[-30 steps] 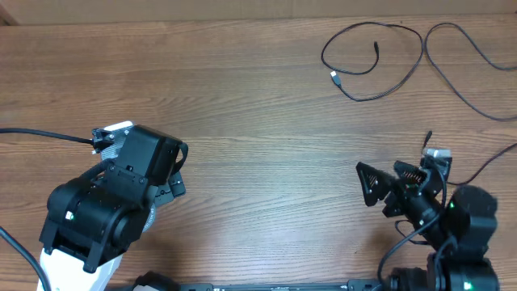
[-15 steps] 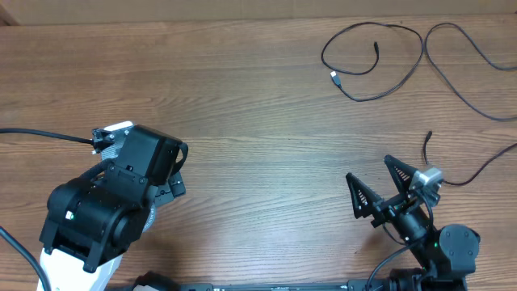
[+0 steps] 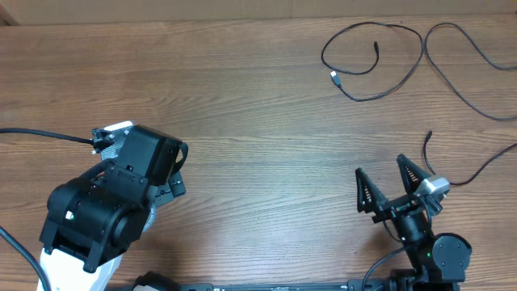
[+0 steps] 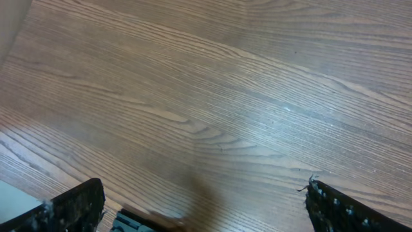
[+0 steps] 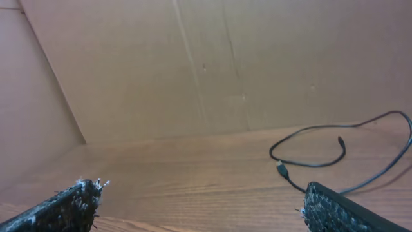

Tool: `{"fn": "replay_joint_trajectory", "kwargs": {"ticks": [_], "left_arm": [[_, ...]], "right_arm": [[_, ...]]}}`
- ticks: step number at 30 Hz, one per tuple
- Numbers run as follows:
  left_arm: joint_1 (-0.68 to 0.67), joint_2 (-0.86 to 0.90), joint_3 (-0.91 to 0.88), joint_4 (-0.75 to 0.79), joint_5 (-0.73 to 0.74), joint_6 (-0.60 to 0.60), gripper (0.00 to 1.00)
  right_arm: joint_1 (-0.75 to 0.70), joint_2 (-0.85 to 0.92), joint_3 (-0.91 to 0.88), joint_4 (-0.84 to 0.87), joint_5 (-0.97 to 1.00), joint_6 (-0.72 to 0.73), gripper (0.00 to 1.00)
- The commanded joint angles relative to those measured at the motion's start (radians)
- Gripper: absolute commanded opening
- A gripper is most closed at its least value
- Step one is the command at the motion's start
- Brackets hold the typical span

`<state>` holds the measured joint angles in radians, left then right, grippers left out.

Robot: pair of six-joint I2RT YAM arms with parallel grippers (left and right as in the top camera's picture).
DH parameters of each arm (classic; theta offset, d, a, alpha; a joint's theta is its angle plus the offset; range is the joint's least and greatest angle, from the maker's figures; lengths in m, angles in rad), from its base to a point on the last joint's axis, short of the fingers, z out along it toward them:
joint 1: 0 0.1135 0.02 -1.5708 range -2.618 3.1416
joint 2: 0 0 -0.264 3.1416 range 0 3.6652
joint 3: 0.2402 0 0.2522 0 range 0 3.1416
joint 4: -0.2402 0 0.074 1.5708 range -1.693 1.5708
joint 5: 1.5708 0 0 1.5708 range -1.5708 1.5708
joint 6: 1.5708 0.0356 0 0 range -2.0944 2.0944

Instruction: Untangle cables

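Black, skinny cord is what you're up against here. The cables (image 3: 388,25) lie in loose loops at the far right of the wooden table (image 3: 242,89), well apart from the left arm, and two strands seem to cross near the top. A silver plug (image 3: 334,77) sits at the near-left side of one loop, with a small dark plug end (image 3: 376,46) inside it.

Your right gripper (image 3: 386,184) has its jaws spread wide with nothing between them, aimed toward that pile (its wrist view shows the plug more or less straight ahead). Your left gripper (image 4: 209,209) is gaping too, empty, over bare wood on the other side.

My guess on handling: these weigh next to nothing and flop, so they'll slide on the smooth wood rather than lift cleanly. A flat strand is hard to pinch, so I'd go for a plug end, the only stiff, chunky bit. Pull slowly along the loop; yank it and the crossing probably tightens. Pinning the other strand with the left arm would likely help.
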<state>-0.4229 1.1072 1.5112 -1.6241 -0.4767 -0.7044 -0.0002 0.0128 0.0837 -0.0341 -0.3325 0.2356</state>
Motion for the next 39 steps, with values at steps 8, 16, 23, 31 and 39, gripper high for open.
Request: {"fn": "replay_joint_trajectory", "kwargs": {"ticks": [8,16,23,31,39], "left_arm": [[0.004,-0.001,0.002,0.002,-0.021,-0.014,1.0],[0.004,-0.001,0.002,0.002,-0.021,-0.014,1.0],[0.004,-0.001,0.002,0.002,-0.021,-0.014,0.99],[0.004,-0.001,0.002,0.002,-0.021,-0.014,0.99],[0.004,-0.001,0.002,0.002,-0.021,-0.014,1.0]], "right_arm": [[-0.043,-0.01,-0.058,0.013,0.029,-0.001,1.0],[-0.051,-0.01,-0.076,-0.014,0.069,-0.009,1.0],[-0.055,-0.01,-0.076,-0.029,0.093,-0.089,1.0],[-0.055,-0.01,-0.076,-0.035,0.101,-0.141,1.0],[-0.075,-0.01,-0.076,-0.03,0.1,-0.14,1.0]]}}
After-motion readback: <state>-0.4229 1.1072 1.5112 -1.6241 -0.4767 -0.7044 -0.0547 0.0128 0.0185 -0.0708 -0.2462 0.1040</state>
